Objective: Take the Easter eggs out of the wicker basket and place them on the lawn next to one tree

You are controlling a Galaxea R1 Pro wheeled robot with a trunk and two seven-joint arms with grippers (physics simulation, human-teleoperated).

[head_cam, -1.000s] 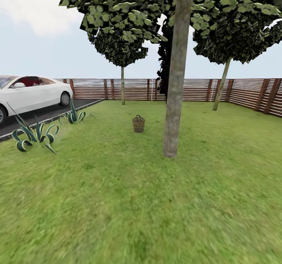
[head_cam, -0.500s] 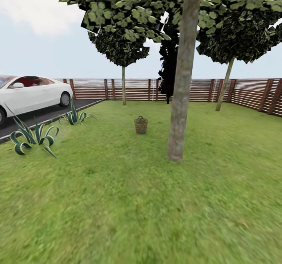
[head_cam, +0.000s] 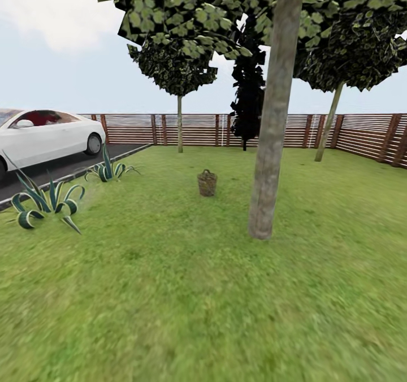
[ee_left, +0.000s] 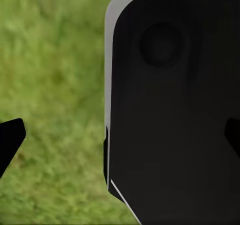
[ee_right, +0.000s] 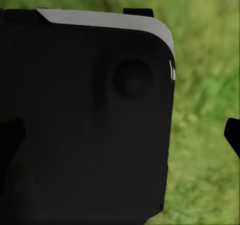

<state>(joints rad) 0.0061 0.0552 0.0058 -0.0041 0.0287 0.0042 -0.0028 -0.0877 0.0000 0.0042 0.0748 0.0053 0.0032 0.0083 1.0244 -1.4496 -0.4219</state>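
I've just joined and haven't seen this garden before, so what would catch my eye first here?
A thick pale trunk, the tree, rises just right of centre on the lawn. Beyond it to the left stands the small wicker basket. A white car is parked at the far left, behind spiky plants.

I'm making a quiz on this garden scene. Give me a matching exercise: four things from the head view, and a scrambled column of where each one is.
Things:
1. wicker basket
2. white car
3. thick tree trunk
4. spiky striped plant

Places:
A. on the dark driveway at the left edge
B. on the lawn, just left of the trunk and farther back
C. nearest tree, right of centre
D. at the lawn's left border, beside the driveway

Pairs: 1-B, 2-A, 3-C, 4-D
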